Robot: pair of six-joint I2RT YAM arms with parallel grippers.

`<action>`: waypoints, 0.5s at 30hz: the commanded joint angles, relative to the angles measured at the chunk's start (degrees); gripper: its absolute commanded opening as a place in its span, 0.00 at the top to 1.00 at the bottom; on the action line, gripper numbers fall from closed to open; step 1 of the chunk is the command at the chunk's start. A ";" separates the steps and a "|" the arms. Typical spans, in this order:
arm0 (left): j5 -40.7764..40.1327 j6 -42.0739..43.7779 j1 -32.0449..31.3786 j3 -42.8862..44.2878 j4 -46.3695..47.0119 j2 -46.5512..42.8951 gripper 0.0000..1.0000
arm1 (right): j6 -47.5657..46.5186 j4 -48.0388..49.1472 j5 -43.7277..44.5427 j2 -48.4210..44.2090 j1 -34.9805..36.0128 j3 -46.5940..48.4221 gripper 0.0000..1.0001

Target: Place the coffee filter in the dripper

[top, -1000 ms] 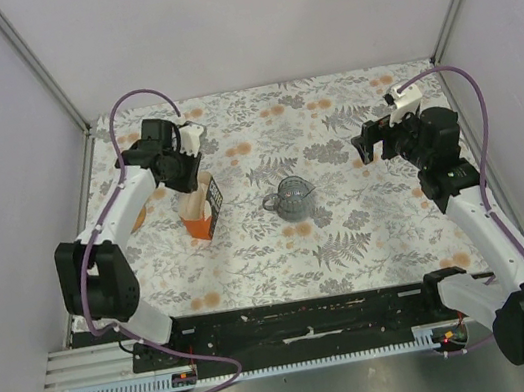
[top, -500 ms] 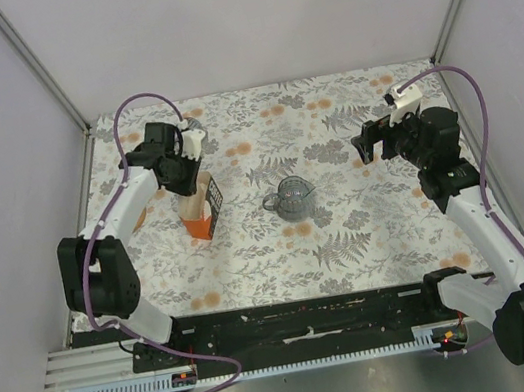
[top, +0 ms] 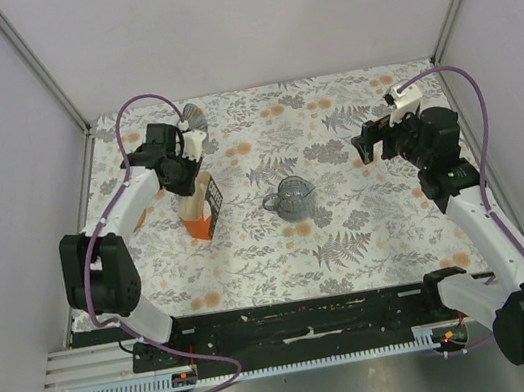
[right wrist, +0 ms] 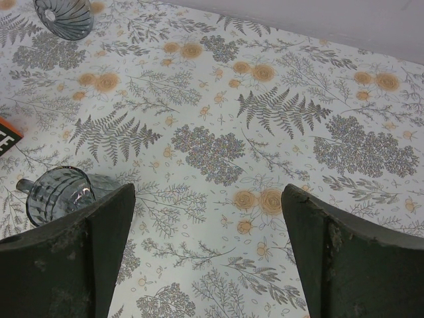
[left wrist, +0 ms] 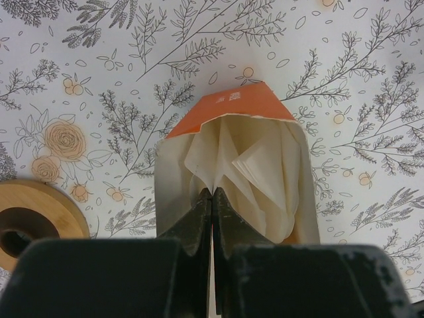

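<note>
An orange box (left wrist: 232, 106) stands open on the table and holds several cream-white coffee filters (left wrist: 255, 169). My left gripper (left wrist: 212, 193) is inside the box mouth, shut on the edge of one filter. In the top view the left gripper (top: 183, 181) is over the box (top: 199, 225) at the left. The smoky-grey ribbed dripper (top: 193, 117) sits at the back left, behind the left wrist. It also shows in the right wrist view (right wrist: 64, 16). My right gripper (top: 372, 146) is open and empty at the right, above the table (right wrist: 207, 192).
A clear glass jug with a handle (top: 291, 198) stands mid-table and also shows in the right wrist view (right wrist: 56, 195). A round wooden ring (left wrist: 30, 222) lies left of the box. The floral cloth (top: 369, 228) covers the table, and grey walls close in the back and sides.
My left wrist has shifted slightly over the box, and the dripper behind it now shows more. The right arm has not moved.
</note>
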 commanded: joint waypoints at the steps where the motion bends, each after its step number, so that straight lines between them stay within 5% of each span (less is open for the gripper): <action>1: 0.73 1.41 0.19 2.53 -0.42 -2.80 0.98 | -0.16 1.82 -0.05 -0.41 0.30 1.24 0.02; 15: 4.24 0.88 0.36 5.52 -5.43 -6.76 0.98 | 2.47 2.52 -3.73 -0.23 0.91 2.12 0.02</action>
